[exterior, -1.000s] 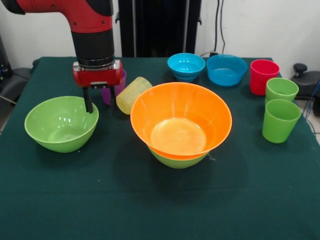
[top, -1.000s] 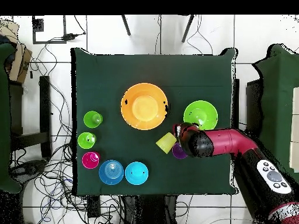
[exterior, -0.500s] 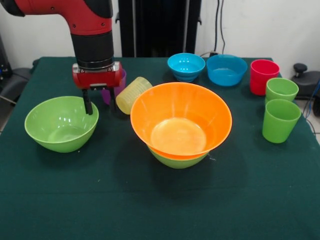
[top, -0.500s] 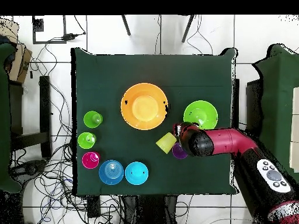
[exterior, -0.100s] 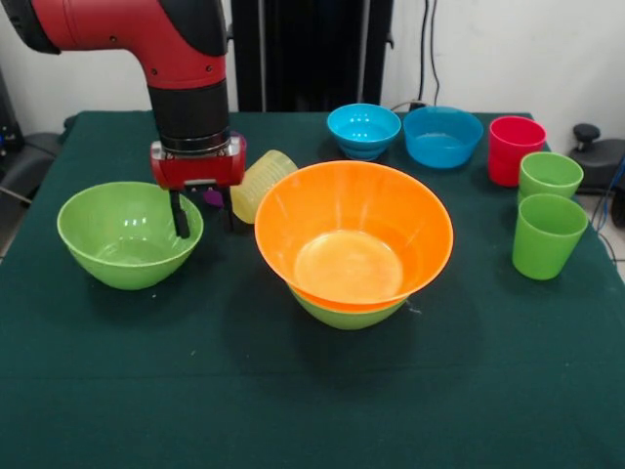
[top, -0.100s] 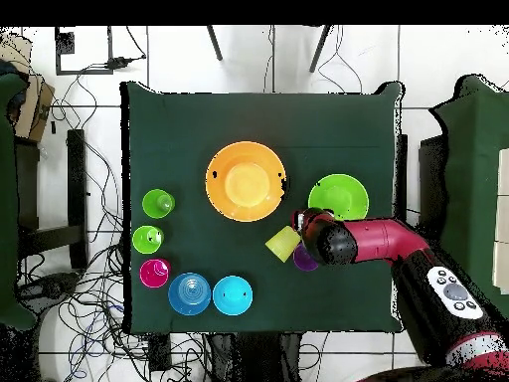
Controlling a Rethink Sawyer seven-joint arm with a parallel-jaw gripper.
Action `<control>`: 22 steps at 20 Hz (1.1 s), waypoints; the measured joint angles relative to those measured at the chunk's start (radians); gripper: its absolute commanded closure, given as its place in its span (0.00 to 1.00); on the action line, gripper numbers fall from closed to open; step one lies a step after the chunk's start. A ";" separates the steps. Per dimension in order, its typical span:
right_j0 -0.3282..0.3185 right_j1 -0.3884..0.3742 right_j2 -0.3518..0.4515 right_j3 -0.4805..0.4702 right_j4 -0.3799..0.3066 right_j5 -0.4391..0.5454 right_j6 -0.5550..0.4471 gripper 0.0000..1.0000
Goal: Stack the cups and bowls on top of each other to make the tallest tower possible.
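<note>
My open fingers (exterior, -0.100s: 204, 213) straddle the near rim of the green bowl (exterior, -0.100s: 129, 234), which rests on the bench (exterior, -0.100s: 293, 410). A one-sided hold could let it tilt or slip. Just beside lies the tipped yellow cup (exterior, -0.100s: 260, 183); I could knock it. The orange bowl (exterior, -0.100s: 354, 234), nested on another green one, waits at centre.

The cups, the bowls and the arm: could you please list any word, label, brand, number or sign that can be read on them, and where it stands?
None: no readable text in either view.
The cups, the bowls and the red arm show plain surfaces.
The round grey controls on the arm are too small to read.
</note>
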 measured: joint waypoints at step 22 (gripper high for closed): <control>-0.017 -0.104 -0.014 0.004 0.001 -0.039 0.000 1.00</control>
